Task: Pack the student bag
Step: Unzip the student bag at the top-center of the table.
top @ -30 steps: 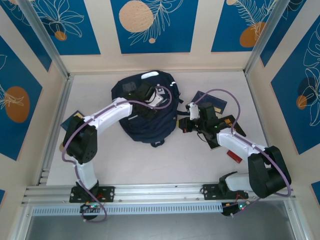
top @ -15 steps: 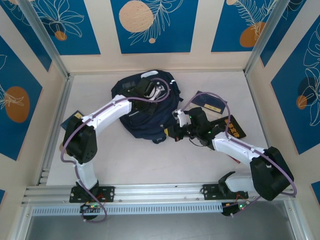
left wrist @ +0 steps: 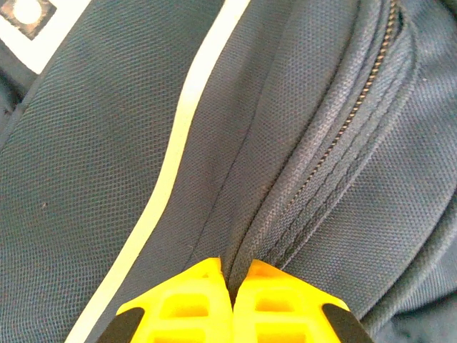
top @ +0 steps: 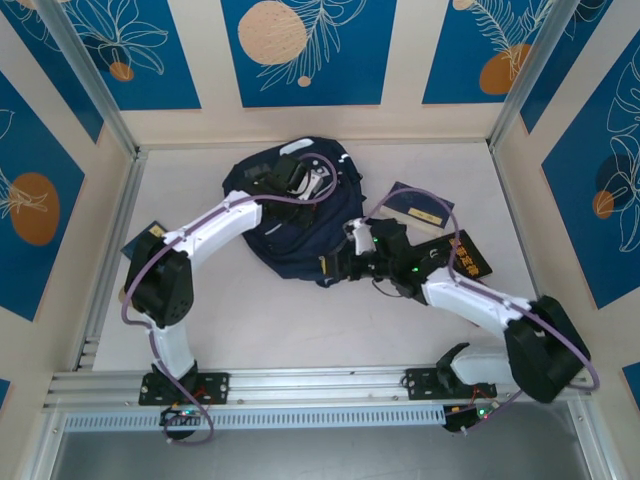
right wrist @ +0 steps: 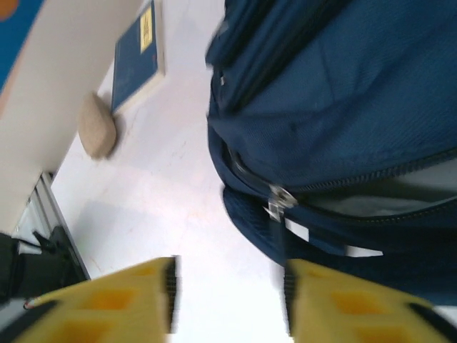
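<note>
Your bag (top: 290, 245) lies on the table (top: 250, 320) toward the far wall, a little left of centre, and both arms reach in to it. Your left gripper (top: 300, 180) sits on the bag's far top; in the left wrist view its yellow fingers (left wrist: 178, 307) are pressed together with a ridge of navy fabric pinched between them, so it is closed on the bag (left wrist: 86, 179). That ridge runs between a white stripe (left wrist: 178, 143) on the left and a closed zip (left wrist: 357, 107) on the right. Your right gripper (top: 337, 268) is at the bag's near right edge, low by the table. In the right wrist view its fingers (right wrist: 107, 300) stand well apart with nothing between them but bare table (right wrist: 164, 214), and the bag (right wrist: 343, 93) is just ahead, its zip pull (right wrist: 280, 199) hanging beyond the gap. A blue book (right wrist: 136, 61) and a beige lump (right wrist: 96, 136) lie beyond, by the wall. Two more books (top: 420, 205) rest on the table right of the bag, near your right arm
</note>
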Robot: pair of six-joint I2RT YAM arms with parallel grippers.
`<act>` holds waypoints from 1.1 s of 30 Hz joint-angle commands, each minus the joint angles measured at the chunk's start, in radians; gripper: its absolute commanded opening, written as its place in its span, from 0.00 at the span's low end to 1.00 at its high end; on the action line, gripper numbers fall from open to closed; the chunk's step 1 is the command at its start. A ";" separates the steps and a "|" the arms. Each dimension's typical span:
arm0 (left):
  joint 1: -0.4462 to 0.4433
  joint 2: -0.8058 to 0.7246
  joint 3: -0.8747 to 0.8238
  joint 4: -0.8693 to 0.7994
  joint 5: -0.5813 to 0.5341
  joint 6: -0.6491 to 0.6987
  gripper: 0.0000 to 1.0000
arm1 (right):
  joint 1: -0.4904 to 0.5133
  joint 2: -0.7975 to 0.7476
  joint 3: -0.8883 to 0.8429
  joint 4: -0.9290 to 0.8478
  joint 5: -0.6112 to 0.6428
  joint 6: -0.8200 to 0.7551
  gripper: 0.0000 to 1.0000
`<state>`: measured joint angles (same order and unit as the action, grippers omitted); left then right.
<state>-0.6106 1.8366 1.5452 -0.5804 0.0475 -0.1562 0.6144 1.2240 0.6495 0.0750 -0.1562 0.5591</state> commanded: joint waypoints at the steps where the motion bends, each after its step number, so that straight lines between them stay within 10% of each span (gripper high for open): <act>1: 0.015 -0.084 -0.046 0.118 0.088 0.039 0.00 | -0.066 -0.114 0.014 -0.115 0.070 0.163 0.58; 20: 0.015 -0.189 -0.169 0.186 0.179 0.110 0.00 | -0.198 0.363 0.528 -0.396 -0.093 0.552 0.63; 28: 0.014 -0.232 -0.202 0.175 0.145 0.009 0.00 | -0.186 0.425 0.512 -0.216 -0.243 0.561 0.36; 33: 0.017 -0.313 -0.274 0.152 0.058 -0.120 0.17 | -0.174 0.429 0.506 -0.103 -0.283 0.574 0.17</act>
<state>-0.5976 1.6279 1.2953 -0.4480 0.1188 -0.1699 0.4259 1.6382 1.1496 -0.1375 -0.3786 1.1263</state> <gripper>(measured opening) 0.147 0.191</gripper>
